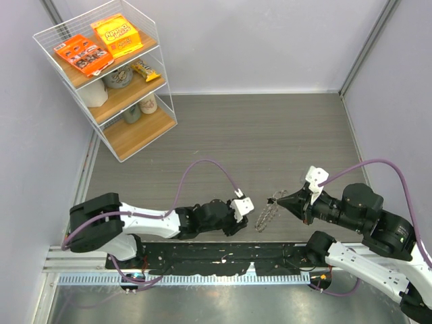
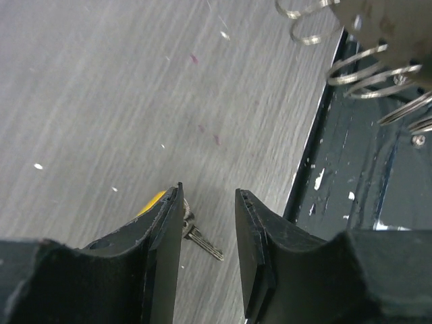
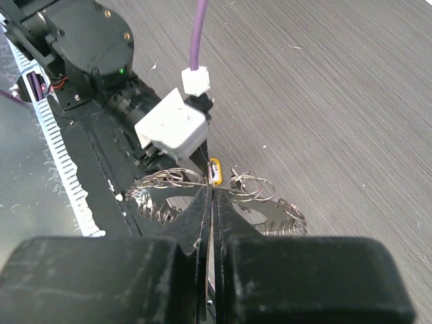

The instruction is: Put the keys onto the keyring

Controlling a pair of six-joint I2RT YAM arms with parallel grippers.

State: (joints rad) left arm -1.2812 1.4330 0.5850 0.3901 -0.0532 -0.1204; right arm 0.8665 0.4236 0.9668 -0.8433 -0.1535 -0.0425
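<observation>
The keys lie on the grey table just under my left gripper (image 2: 209, 192), which is open with nothing between its jaws. A small silver key (image 2: 202, 241) points its blade down-right beside the left finger. Part of a yellow key head (image 2: 154, 200) peeks from behind that finger, and shows again as the yellow head (image 3: 215, 171) in the right wrist view. My right gripper (image 3: 210, 194) is shut on the keyring (image 3: 277, 210), a floppy silvery loop with a jagged rim. The keyring (image 1: 268, 214) hangs from the right gripper (image 1: 282, 200), close to the right of the left gripper (image 1: 244, 206).
A wire shelf rack (image 1: 108, 74) with orange snack boxes stands at the back left. The black base plate (image 1: 223, 260) runs along the near edge, and its edge (image 2: 317, 169) lies right beside the keys. The left arm's white camera mount (image 3: 172, 127) sits just beyond the keyring.
</observation>
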